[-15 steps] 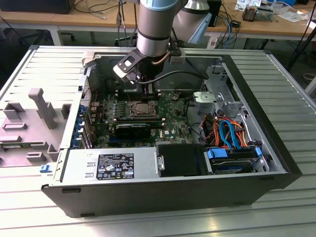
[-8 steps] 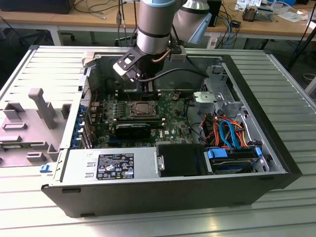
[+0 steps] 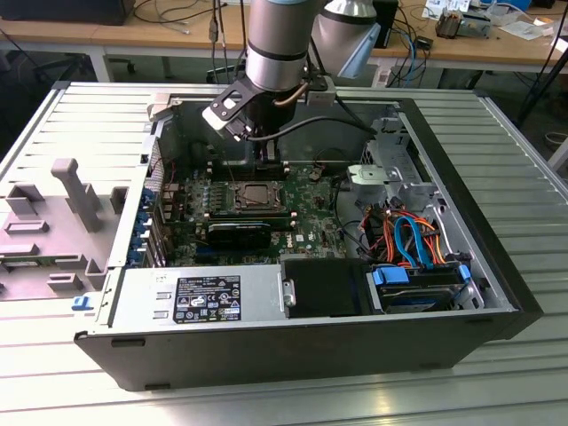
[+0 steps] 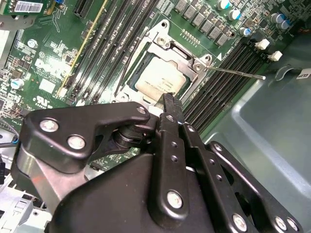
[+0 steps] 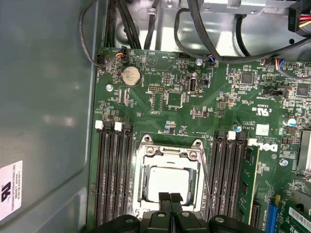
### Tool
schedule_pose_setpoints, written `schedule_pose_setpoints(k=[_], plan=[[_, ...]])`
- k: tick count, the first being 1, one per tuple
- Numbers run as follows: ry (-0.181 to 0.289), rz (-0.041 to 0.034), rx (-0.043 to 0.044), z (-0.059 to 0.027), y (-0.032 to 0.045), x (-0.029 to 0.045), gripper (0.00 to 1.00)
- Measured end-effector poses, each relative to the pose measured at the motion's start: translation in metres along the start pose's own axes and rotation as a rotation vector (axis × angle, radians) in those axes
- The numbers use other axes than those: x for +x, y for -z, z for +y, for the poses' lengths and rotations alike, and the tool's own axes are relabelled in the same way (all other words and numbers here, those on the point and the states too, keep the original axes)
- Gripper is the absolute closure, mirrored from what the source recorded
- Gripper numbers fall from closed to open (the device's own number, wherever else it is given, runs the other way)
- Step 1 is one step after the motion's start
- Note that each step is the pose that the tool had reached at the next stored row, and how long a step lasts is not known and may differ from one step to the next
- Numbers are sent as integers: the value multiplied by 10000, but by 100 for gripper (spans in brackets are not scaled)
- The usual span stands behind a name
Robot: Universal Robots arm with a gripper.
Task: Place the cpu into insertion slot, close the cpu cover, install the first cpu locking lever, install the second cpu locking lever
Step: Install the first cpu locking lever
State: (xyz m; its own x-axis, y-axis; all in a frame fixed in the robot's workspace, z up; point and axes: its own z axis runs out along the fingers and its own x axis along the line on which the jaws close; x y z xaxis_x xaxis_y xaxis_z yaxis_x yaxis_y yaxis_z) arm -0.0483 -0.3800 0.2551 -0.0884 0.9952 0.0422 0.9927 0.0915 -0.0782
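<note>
Over the cpu [image 5: 170, 179], gripper [image 5: 170, 198] closed, cpu cover [image 5: 170, 157] down

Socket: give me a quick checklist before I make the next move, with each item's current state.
1. Cpu seated flat in slot: ok.
2. Cover down over the cpu, framing it: ok.
3. Lever latched: not ok; the rod juts out sideways from the slot's corner.
4. Hand shut, tips at the cover's edge: ok.
5. Hand touching the cover: cannot tell.
</note>
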Motion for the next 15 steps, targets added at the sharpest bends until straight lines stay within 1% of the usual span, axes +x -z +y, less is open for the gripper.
schedule_pose_setpoints(k=[7, 12, 15], plan=[[78, -6, 3, 0, 0, 0, 89], [420, -33, 18, 0, 0, 0, 89], [523, -41, 22, 0, 0, 0, 89]])
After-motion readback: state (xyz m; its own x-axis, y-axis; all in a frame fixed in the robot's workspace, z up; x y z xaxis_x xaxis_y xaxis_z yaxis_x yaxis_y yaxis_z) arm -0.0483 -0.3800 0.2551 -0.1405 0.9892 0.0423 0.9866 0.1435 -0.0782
